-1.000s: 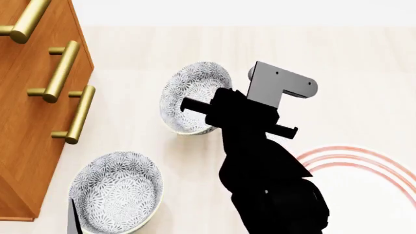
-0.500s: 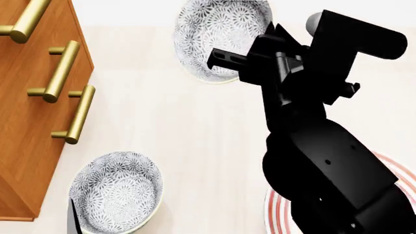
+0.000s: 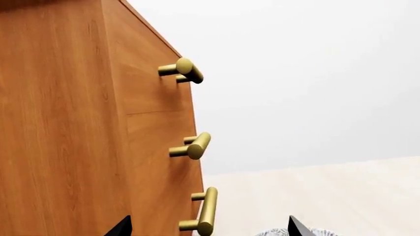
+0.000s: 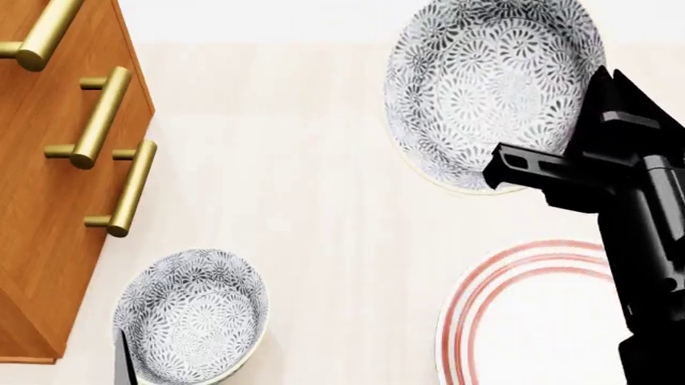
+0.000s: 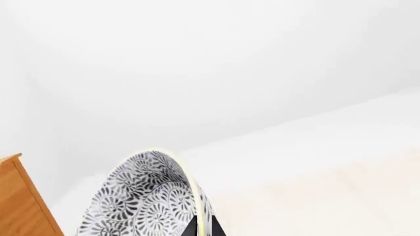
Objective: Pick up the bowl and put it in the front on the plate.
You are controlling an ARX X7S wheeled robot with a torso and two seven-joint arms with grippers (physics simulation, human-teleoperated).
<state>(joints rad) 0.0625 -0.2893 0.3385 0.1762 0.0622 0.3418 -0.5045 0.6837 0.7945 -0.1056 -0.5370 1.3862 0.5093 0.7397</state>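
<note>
The bowl (image 4: pixel 482 88), white with a grey-blue floral pattern, hangs tilted in the air near the head camera, up and left of the plate (image 4: pixel 479 293). My right gripper (image 4: pixel 521 175) is shut on its rim. In the right wrist view the two dark fingertips (image 5: pixel 187 229) pinch the rim of the bowl (image 5: pixel 141 196) edge-on. The red-ringed white plate lies flat at the lower right, partly behind my right arm. My left gripper (image 3: pixel 206 231) stands open, nothing between its fingers, just by a look-alike bowl (image 4: pixel 192 313) at the lower left.
A wooden drawer cabinet (image 4: pixel 43 200) with brass bar handles (image 4: pixel 102 116) stands along the left side, close to the lower-left bowl. The left wrist view faces the cabinet (image 3: pixel 78 123) and its handles (image 3: pixel 196 145). Pale tabletop (image 4: pixel 310 200) lies between the cabinet and the plate.
My right gripper has lifted the bowl off the table and carried it up and to the right. The arm has swung right, uncovering more of the plate. The lower-left bowl has not moved.
</note>
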